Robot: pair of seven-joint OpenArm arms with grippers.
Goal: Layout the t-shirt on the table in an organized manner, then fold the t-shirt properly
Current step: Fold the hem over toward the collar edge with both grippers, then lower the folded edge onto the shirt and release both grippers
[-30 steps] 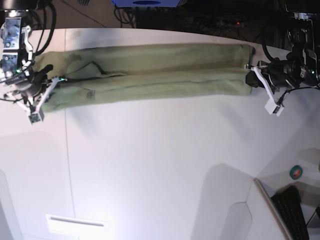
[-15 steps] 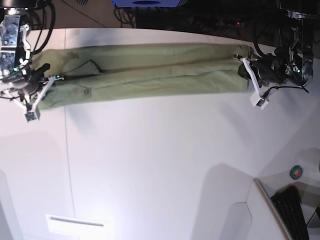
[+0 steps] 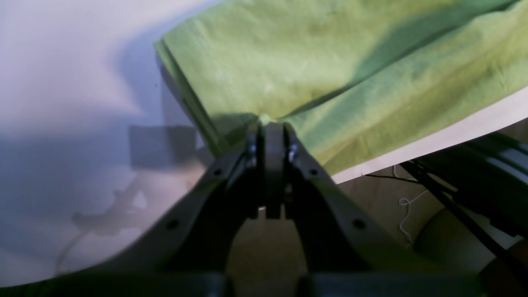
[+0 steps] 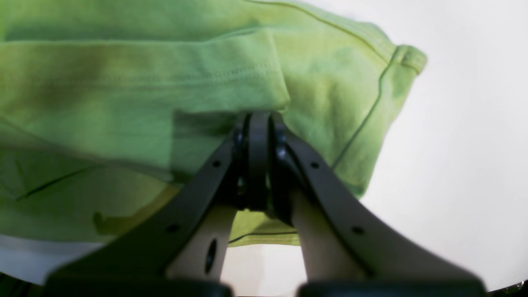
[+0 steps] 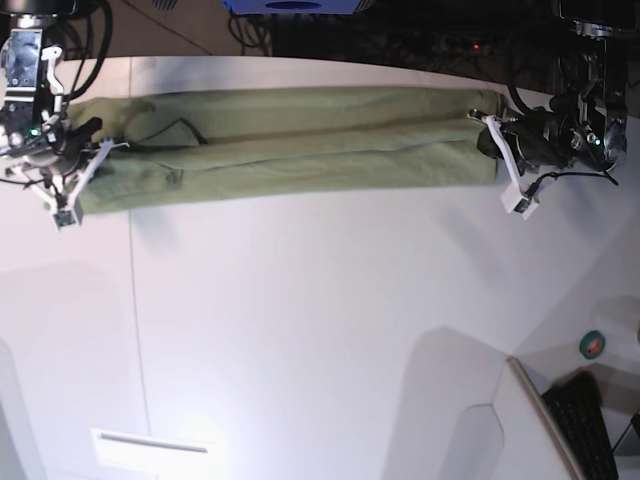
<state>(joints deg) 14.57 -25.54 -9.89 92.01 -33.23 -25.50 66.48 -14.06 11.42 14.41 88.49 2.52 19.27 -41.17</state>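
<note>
1 t-shirt (folded lengthwise), its 2 ends clamped by left tool and right tool.

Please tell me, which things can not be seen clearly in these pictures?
- Left wrist view: the left gripper hides the pinched edge of the t-shirt.
- Right wrist view: the right gripper covers the shirt's hem; near cloth is blurred.
- Base view: neck tag too small; table cut off by edges.

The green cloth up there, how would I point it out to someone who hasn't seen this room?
Look at the big white table, along its far edge. Stretched there in a long narrow band lies the t-shirt, folded lengthwise, with the left gripper and the right gripper each pinching one end. It is the only cloth and the only olive-green thing on the white surface.
</note>
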